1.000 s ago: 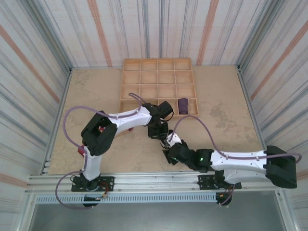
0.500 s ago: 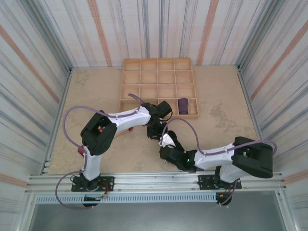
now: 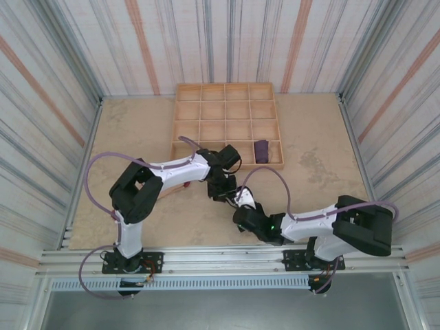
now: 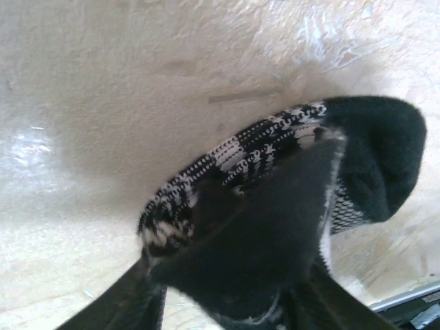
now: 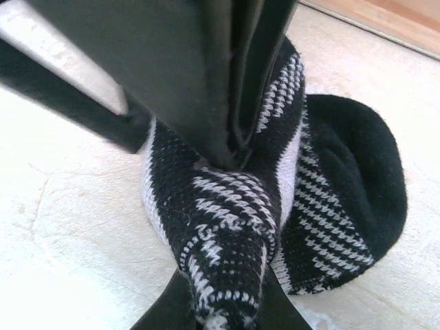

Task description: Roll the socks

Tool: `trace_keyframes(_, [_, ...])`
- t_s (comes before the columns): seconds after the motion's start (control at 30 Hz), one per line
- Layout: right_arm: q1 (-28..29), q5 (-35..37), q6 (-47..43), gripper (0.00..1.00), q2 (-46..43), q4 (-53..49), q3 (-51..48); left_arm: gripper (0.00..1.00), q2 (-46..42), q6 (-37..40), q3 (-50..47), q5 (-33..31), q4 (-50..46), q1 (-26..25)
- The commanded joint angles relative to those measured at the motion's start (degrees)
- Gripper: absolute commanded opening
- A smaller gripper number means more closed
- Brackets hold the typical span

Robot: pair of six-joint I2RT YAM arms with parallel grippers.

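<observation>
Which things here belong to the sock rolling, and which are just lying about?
Part of the job:
- striped sock, between the two arms
- purple sock, sitting in a tray compartment

Just there:
- wooden tray
- table

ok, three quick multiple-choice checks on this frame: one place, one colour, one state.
1. Purple sock is: A) in the tray's near-right compartment; B) on the table; C) in a gripper.
2. Striped sock colours: A) beige-maroon; B) black-white; C) purple-orange.
3. Right gripper is: A) wide open; B) holding the purple sock; C) shut on the striped sock.
Answers: 1A, the top view shows it in that cell. 2B, both wrist views show the pattern. 3C, its fingers pinch the fabric.
</observation>
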Motion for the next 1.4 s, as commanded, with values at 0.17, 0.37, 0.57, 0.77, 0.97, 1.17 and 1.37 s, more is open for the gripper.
trace_keyframes(0.17, [-10.35, -20.32, 14.15, 0.0, -1.71, -4.54, -6.16, 0.7, -10.46, -4.49, -12.24, -4.32, 9.41, -0.22])
trace_keyframes(0.37, [-14.67, -32.45, 22.33, 0.0, 1.17, 1.83, -10.37, 0.84, -19.33, -6.2, -21.31, -9.94, 22.83, -2.02])
trace_keyframes(0.57, [-16.13, -37.6, 30.12, 0.0, 1.5, 3.76, -12.49, 0.85, -18.87, -6.85, -22.07, -11.61, 21.99, -2.53])
trace_keyframes(0.77, [-19.71, -41.85, 35.62, 0.0, 1.59, 5.54, -15.31, 0.73, -16.12, -8.9, -21.16, -11.57, 21.78, -3.22])
trace_keyframes(0.97, [-23.79, -47.28, 35.2, 0.0, 5.31, 7.57, -15.26, 0.65, -14.12, -9.67, -19.35, -12.26, 21.09, -4.75])
trace_keyframes(1.17, [-27.51, -52.21, 36.15, 0.0, 10.1, 13.96, -15.97, 0.64, -11.26, -10.68, -17.94, -12.65, 20.69, -5.91])
trace_keyframes(1.37, [-30.38, -55.97, 38.23, 0.0, 12.63, 18.34, -15.96, 0.55, -8.98, -10.91, -16.65, -12.78, 18.43, -5.7])
